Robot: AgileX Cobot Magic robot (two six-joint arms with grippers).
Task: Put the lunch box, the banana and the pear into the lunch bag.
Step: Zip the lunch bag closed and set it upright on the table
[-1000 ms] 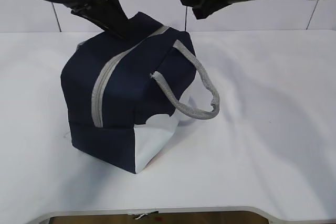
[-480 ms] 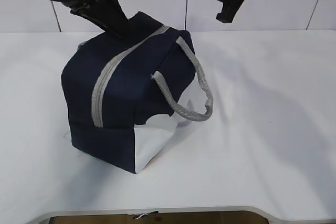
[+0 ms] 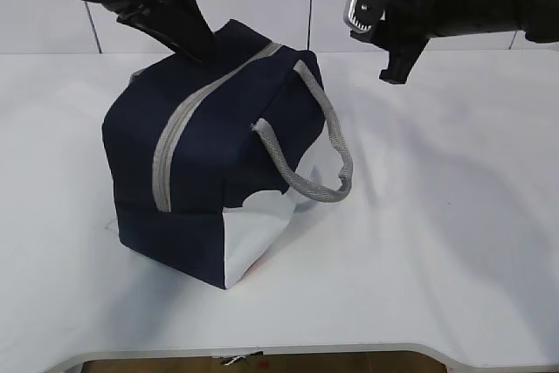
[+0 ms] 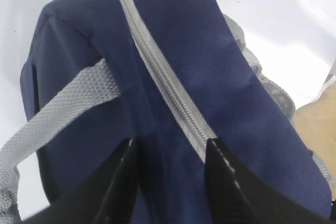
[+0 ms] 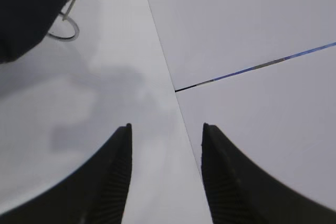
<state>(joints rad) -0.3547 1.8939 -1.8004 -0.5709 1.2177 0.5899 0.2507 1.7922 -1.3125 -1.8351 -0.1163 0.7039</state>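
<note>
The navy lunch bag [image 3: 218, 146] stands on the white table with its grey zipper [image 4: 157, 72] shut along the top. The ring pull [image 5: 65, 27] hangs at the bag's far end. My left gripper [image 3: 196, 45] sits on the far top end of the bag, its jaws [image 4: 170, 148] pressed around a ridge of navy fabric beside the zipper. My right gripper [image 3: 400, 72] hangs in the air to the right of the bag, fingers pointing toward the back wall. It is open [image 5: 165, 129] and holds nothing. The lunch box, the banana and the pear are out of view.
A grey webbing handle [image 3: 319, 141] droops over the bag's right side, and another handle [image 4: 63, 103] lies across its left side. The white table [image 3: 437, 216] stretches to the right and front of the bag. A white panelled wall [image 5: 252, 24] stands behind it.
My right gripper has drawn away from the bag's top to the right, dropped a little and turned its fingers toward the back wall. The near handle has sagged slightly. The left gripper stays put.
</note>
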